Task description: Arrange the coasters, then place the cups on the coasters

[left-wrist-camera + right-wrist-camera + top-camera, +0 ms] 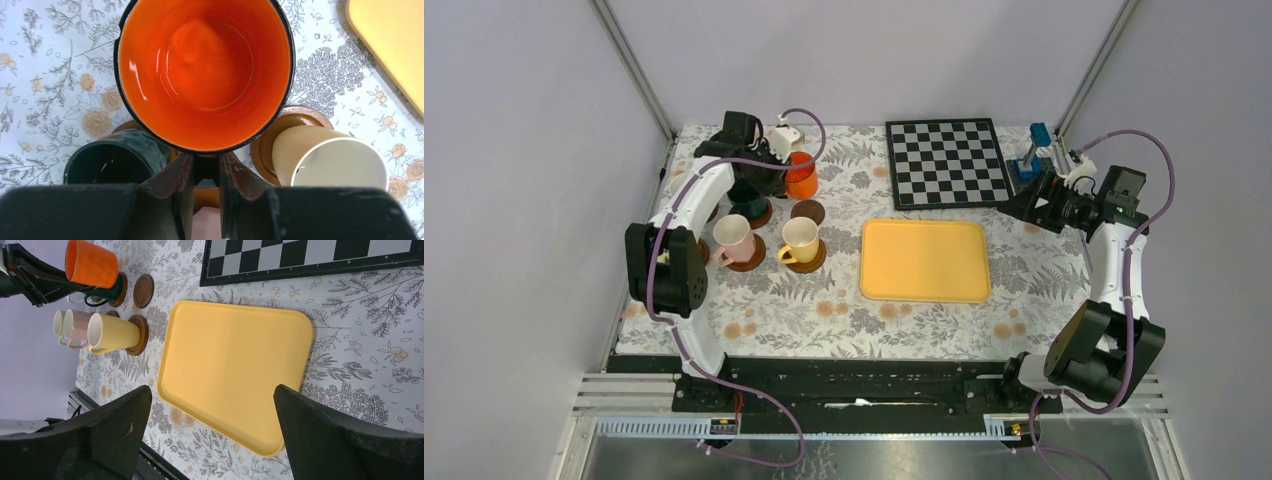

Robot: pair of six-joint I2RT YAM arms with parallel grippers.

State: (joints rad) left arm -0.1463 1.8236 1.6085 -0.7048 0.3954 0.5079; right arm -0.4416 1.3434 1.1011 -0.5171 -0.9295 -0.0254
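Observation:
My left gripper [206, 170] is shut on the handle of the orange cup [205, 70], which hangs above the table at the back left [800, 175]. Below it stands a dark green cup [112, 160] on a coaster. An empty coaster [807, 211] lies just right of it. The cream-yellow cup [800, 240] and the pink cup [732, 238] each sit on a coaster. In the right wrist view a pale cup [59, 322] shows behind the pink one. My right gripper [211, 390] is open and empty, off at the right above the table.
A yellow tray [924, 260] lies in the middle of the floral tablecloth. A chessboard [947, 162] lies behind it. A blue object [1036, 150] stands at the back right, close to my right gripper [1024, 200].

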